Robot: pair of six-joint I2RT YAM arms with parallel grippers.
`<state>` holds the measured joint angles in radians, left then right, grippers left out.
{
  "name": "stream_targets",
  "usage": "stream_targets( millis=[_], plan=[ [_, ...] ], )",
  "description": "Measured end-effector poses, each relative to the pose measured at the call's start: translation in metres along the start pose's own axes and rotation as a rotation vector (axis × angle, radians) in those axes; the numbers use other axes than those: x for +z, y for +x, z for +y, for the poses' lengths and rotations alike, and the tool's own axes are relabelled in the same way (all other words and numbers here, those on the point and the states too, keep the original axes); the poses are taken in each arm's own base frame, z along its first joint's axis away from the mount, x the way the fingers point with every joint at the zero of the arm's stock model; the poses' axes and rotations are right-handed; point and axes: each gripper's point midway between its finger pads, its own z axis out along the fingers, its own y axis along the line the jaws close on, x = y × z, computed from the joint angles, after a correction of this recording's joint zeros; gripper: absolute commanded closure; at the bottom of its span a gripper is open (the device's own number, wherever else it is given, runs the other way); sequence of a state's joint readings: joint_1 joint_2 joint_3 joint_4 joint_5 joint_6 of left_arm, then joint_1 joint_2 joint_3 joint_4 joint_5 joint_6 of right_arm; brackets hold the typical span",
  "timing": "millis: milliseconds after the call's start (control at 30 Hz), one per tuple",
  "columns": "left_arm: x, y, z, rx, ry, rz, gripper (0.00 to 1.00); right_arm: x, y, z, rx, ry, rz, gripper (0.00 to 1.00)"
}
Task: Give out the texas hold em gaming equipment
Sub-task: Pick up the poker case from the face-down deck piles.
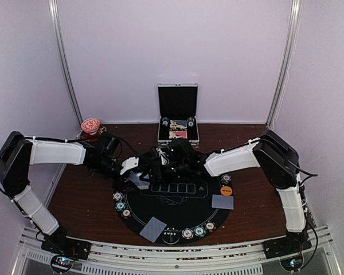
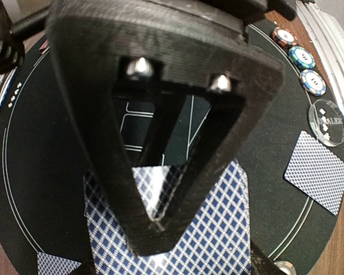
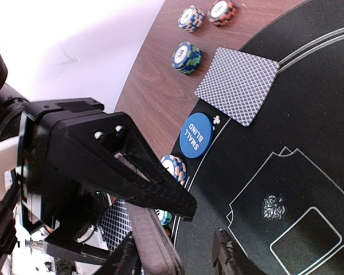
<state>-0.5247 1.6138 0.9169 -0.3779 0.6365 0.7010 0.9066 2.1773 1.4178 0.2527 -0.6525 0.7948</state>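
My left gripper [image 1: 139, 175] [image 2: 155, 220] is shut on a deck of blue-diamond-backed playing cards [image 2: 200, 240] over the back of the round black poker mat [image 1: 178, 215]. My right gripper [image 1: 163, 163] [image 3: 172, 252] meets it there and holds the deck [image 3: 152, 229] edge-on between its fingers. Single cards lie on the mat at the front left [image 1: 153, 229] and at the right [image 1: 222, 201]. A blue SMALL BLIND disc [image 3: 196, 135], an orange disc [image 1: 226, 191] and a clear dealer button [image 2: 327, 120] lie at the mat's rim. Striped chip stacks stand at the left rim [image 1: 119, 197] and the front rim [image 1: 199, 231].
The open silver case [image 1: 178, 114] stands at the back with cards and chips in it. A red-and-white patterned bowl [image 1: 92, 125] sits at the back left. Brown table [image 1: 80, 195] shows on both sides of the mat. White walls close in the back and sides.
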Motion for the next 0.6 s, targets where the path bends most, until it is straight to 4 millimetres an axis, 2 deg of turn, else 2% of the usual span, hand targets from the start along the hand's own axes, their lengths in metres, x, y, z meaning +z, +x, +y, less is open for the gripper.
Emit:
stream_targets(
  millis=[433, 600],
  plan=[
    [0.0, 0.005, -0.001, -0.01, 0.001, 0.019, 0.39, -0.02, 0.003, -0.004, -0.017, 0.022, -0.009, 0.79],
    [0.0, 0.006, -0.001, -0.011, 0.0, 0.023, 0.39, -0.024, 0.005, 0.0, -0.02, 0.004, -0.006, 0.99]
  ],
)
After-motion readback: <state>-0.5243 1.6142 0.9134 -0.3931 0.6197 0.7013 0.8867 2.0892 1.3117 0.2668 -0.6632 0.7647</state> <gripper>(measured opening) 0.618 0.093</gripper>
